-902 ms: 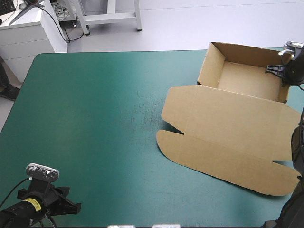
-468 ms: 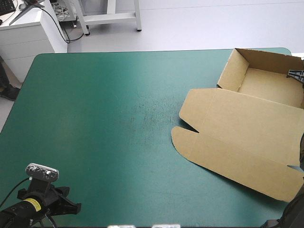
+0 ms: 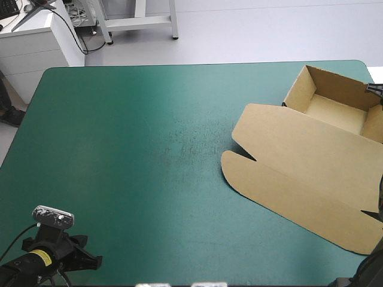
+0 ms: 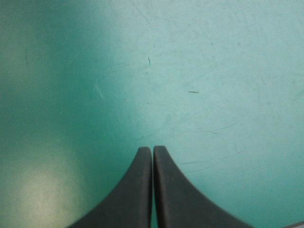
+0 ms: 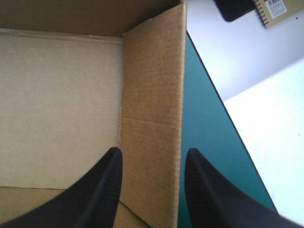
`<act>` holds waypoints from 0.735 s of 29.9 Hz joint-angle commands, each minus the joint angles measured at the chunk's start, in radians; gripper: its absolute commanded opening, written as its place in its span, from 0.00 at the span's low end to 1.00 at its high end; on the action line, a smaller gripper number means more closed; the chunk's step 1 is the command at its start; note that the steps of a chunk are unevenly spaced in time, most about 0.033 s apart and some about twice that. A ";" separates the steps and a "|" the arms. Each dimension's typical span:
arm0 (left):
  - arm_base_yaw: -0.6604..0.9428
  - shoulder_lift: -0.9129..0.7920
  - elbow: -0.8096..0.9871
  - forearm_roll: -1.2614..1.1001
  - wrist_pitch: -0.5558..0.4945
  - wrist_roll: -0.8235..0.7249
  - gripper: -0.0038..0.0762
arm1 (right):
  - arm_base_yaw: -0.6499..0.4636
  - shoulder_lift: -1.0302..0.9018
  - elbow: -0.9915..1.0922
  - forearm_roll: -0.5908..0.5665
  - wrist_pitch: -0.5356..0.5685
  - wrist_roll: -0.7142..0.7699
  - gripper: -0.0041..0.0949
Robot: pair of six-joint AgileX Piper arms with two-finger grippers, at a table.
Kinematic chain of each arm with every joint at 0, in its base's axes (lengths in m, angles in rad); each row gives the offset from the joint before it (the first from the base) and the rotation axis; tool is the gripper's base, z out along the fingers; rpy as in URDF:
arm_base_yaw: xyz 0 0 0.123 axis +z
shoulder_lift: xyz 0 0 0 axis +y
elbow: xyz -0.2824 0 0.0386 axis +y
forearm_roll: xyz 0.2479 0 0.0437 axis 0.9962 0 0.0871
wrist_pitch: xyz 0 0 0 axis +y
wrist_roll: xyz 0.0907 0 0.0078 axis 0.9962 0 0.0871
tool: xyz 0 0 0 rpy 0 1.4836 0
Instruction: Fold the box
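Filling most of the high view, the bench [image 3: 108, 155] shows its teal-green cover, marked by faint pale scuffs [image 3: 185, 146] near the middle. The brown box [image 3: 299, 173] lies on the bench's right half and reaches up to the far right corner. It is an open tray [image 3: 335, 110] with its walls raised, set at a slant to the bench's edges. Its lid [image 3: 299, 149] lies flat on the cover, spreading from the tray toward the near side. Along the lid's near edge runs a long flap [image 3: 287, 197], also flat, with a rounded corner at its left end.

The right claw [image 5: 152, 154] is at the tray's wall [image 5: 152, 85] nearest the bench's right edge (only a sliver of the claw shows at the high view's right edge). Its black fingers [image 5: 102, 190] stand apart, astride that wall, one over the tray's floor and the other outside, over the cover. Neither finger is seen pressing the board, so this claw is part open and grips nothing.

The left claw [image 4: 152, 151] hangs over the bench's near left corner, well apart from the box. Its two fingers are pressed together into one pointed arch, holding nothing, above cover crossed by fine scratches [image 4: 99, 90].
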 commanded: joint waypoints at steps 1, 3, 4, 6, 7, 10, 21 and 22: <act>-0.004 0.009 -0.023 -0.009 -0.046 -0.002 0.04 | -0.006 -0.116 -0.027 0.019 0.006 -0.052 0.44; -0.004 0.009 -0.023 -0.009 -0.046 -0.002 0.04 | -0.006 -0.156 -0.027 0.054 0.006 -0.081 0.42; -0.004 0.009 -0.023 -0.009 -0.046 -0.002 0.04 | -0.006 -0.177 -0.027 0.069 0.006 -0.091 0.40; -0.004 0.009 -0.023 -0.009 -0.046 -0.002 0.04 | -0.006 -0.223 -0.027 0.119 0.006 -0.105 0.33; -0.004 0.009 -0.023 -0.009 -0.046 -0.002 0.04 | -0.006 -0.242 -0.027 0.142 0.006 -0.105 0.28; -0.004 0.009 -0.023 -0.009 -0.046 -0.002 0.04 | -0.006 -0.327 0.021 0.241 0.006 -0.146 0.07; -0.004 0.009 -0.023 -0.011 -0.046 -0.002 0.04 | -0.006 -0.751 0.479 0.288 0.004 -0.173 0.04; -0.004 0.009 -0.023 -0.011 -0.048 -0.002 0.04 | -0.006 -0.793 0.520 0.293 -0.003 -0.173 0.04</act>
